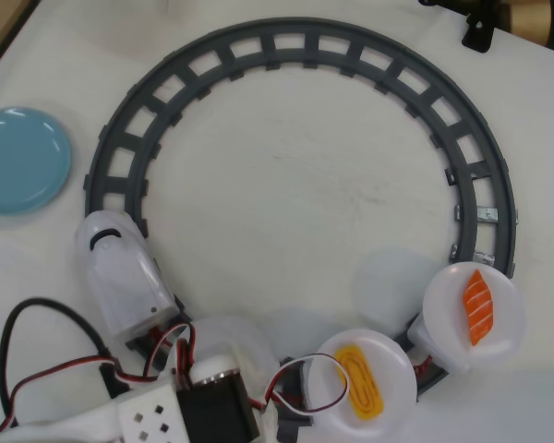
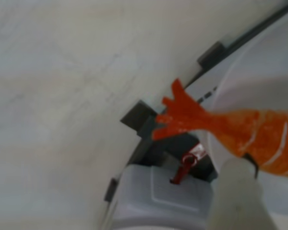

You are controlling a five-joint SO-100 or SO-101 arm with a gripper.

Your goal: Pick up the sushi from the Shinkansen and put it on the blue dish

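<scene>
In the wrist view the sushi, an orange striped shrimp with a red forked tail, lies over the rim of a round white plate on the Shinkansen. Its tail sticks out past the plate above the grey track. My gripper is at the sushi; one white finger rises against its near side, and the other finger is out of frame. From overhead, the Shinkansen nose shows at lower left, my arm covers the first car and the sushi, and the blue dish sits at the left edge.
The grey track forms a ring on the white table. Two more white plates ride behind the arm, one with a yellow egg piece, one with an orange salmon piece. Red and black cables loop at lower left.
</scene>
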